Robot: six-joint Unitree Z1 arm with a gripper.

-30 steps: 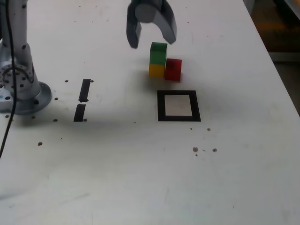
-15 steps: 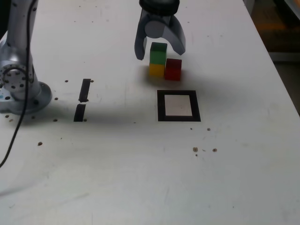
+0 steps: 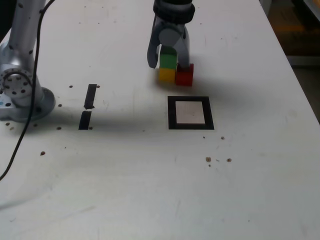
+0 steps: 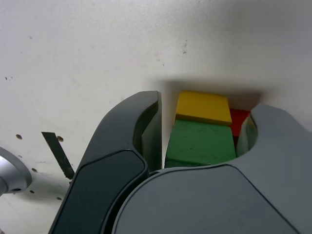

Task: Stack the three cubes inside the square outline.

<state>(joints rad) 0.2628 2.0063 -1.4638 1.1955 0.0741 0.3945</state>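
— Cubes first: where do they sit?

— All three are grouped on the far side of the square outline, outside it. The green cube rests on top of the yellow cube, and the red cube stands on the worktop touching the yellow one, on the exterior view's right.

— So nothing is in the frame?

— Its white inside is bare. A two-high stack exists, but in the wrong place, so I'd judge the task only begun: the cubes must be brought into the outline and the red one added to the pile.

— And the claw?

— The claw is down around the green cube, one jaw on each side. In the wrist view a narrow gap shows between the green cube and the jaw beside it, with the yellow cube beyond, so it reads as spread apart and not yet pinching. The other jaw sits close to the red cube.

— What is the likely step?

— Probably taking the green cube off, though that is a guess.
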